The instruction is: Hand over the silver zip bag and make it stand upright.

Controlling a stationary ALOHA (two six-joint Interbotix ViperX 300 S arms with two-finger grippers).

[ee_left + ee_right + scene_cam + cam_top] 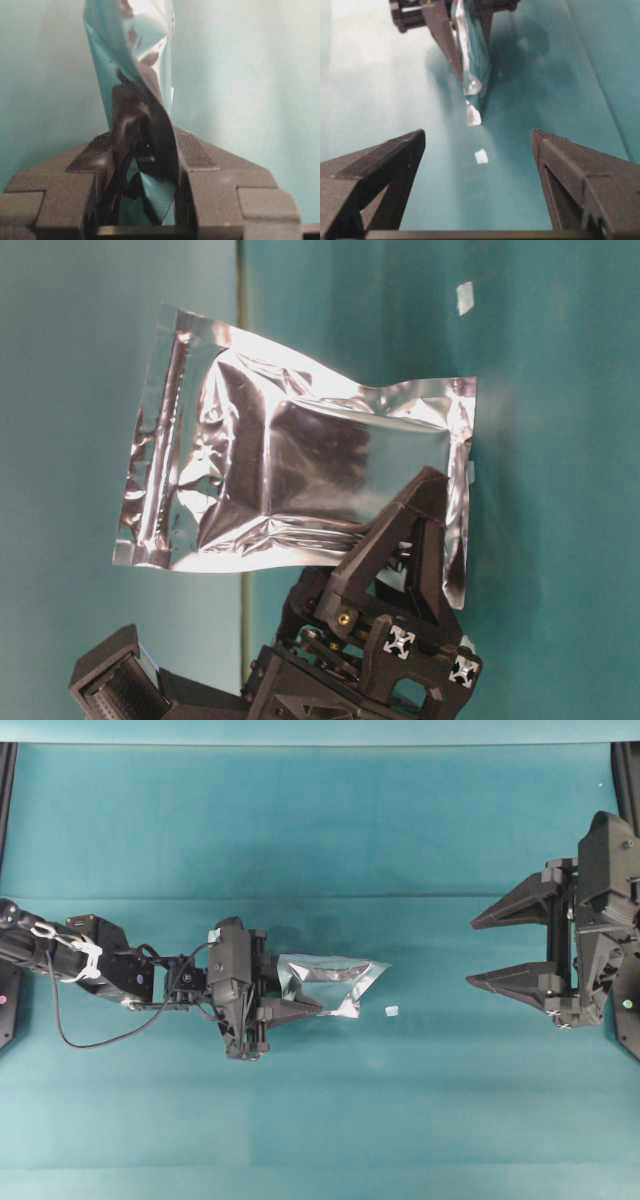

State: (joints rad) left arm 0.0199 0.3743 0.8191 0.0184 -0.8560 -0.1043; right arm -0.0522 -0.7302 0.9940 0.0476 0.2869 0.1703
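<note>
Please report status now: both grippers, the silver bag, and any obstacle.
Left gripper shut on silver zip bag, held upright on the table. Right gripper open, empty, well apart. Small pale scrap lies between them.

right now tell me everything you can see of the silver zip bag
The silver zip bag is a shiny, crinkled foil pouch, roughly rectangular, with a darker reflective centre and flat sealed edges. It is clamped at one end between the fingers of the left gripper, which hold it edge-up, its free end pointing toward the wide-open right gripper. Nothing else but the table touches it.
</note>
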